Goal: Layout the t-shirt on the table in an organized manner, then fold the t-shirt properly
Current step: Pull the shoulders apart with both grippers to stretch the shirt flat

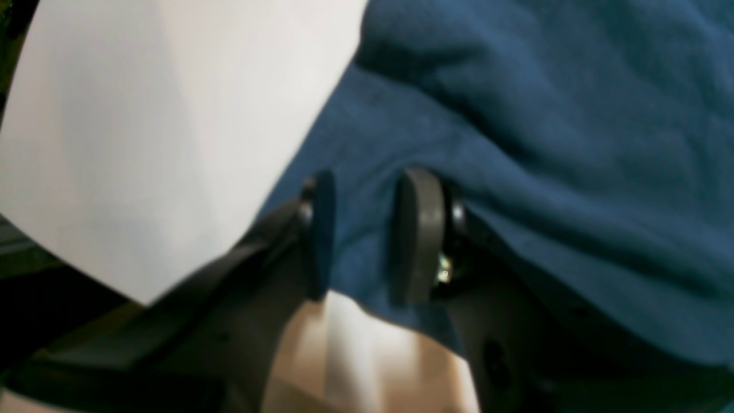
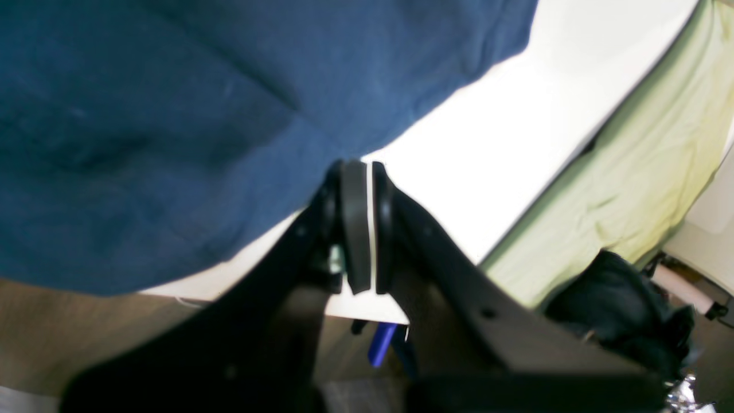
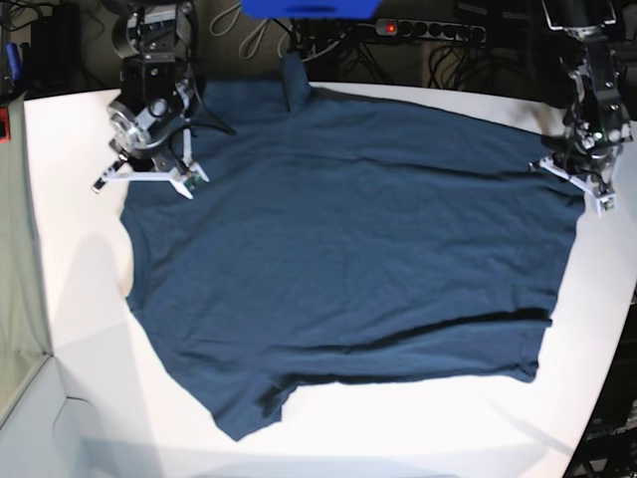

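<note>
no legible text, labels, brands or numbers anywhere

One t-shirt (image 3: pixel 348 249), one table (image 3: pixel 80 299), two end effectors: left (image 1: pixel 367 235), right (image 2: pixel 364 226).

T-shirt (image 1: pixel 545 143) fabric blurred, cropped by both wrist views' edges.

Noted pale green cloth (image 2: pixel 648 189) hanging beside my work surface, creased, falling toward floor. Dark bundle (image 2: pixel 625 312) lay below it, shape unclear. Small blue object (image 2: pixel 381 343) sat low underneath, partly hidden. Brown floor (image 2: pixel 69 338) showed under edge. Behind my workspace, black power strip (image 3: pixel 433 30) with red light lay among tangled cables (image 3: pixel 343 45); blue item (image 3: pixel 309 8) sat at top edge, cut off
</note>
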